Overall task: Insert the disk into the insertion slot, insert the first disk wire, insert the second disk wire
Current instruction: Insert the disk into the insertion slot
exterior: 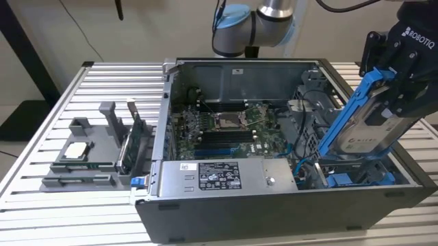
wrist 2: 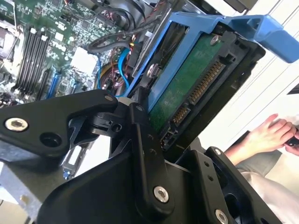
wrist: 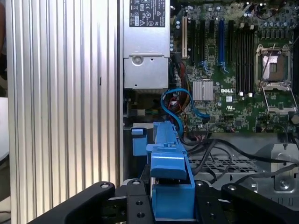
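The disk (exterior: 373, 120), a silver-grey drive with a white label in a bright blue carrier frame, hangs tilted over the open computer case (exterior: 274, 210), on the exterior view's right side. My gripper (exterior: 395, 97) is shut on it from above. In the second wrist view the disk's green circuit board and connector (wrist 2: 191, 88) face the camera above the black fingers (wrist 2: 140, 140). In the first wrist view the blue carrier (wrist: 170, 172) sits clamped between the fingers (wrist: 135, 205). Below the disk lies the drive bay with blue parts (exterior: 356, 178). Blue wires (wrist: 175, 100) curl beside it.
The motherboard (exterior: 226, 128) fills the case floor, with a grey power supply (exterior: 219, 175) along the near wall. A grey fixture (exterior: 89, 154) holding parts stands on the slatted table (exterior: 75, 215) at the exterior view's left. A person's hand (wrist 2: 266, 135) rests beyond the case.
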You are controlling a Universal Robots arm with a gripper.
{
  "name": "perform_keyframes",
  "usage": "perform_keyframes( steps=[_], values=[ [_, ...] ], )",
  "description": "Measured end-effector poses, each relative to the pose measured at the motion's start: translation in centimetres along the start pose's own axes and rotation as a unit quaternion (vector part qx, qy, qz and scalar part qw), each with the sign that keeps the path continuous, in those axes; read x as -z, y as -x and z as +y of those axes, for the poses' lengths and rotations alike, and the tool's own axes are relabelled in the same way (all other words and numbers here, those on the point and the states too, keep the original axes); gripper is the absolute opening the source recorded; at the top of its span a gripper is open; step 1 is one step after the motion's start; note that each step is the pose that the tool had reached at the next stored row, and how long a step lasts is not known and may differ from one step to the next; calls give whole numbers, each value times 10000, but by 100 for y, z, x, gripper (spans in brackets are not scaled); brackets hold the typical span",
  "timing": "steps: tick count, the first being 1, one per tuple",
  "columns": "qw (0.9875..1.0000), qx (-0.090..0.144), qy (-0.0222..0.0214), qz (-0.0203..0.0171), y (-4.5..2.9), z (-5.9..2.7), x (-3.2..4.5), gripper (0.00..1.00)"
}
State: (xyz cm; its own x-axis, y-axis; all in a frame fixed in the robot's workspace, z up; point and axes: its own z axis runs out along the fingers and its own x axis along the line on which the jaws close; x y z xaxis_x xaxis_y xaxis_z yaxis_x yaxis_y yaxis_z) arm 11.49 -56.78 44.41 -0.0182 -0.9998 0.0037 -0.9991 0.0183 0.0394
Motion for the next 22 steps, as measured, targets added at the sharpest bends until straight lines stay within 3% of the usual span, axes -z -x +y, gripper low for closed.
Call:
perform_keyframes(
  steps=[3,6,12,22],
  values=[
    [10000,0,2,-10,-31,1,45,33],
    [10000,1,-8,-17,-49,1,37,33],
    [9999,1,-137,-19,-49,-2,-36,33],
    [9999,1,-147,-34,-50,-3,-76,33]
  ],
)
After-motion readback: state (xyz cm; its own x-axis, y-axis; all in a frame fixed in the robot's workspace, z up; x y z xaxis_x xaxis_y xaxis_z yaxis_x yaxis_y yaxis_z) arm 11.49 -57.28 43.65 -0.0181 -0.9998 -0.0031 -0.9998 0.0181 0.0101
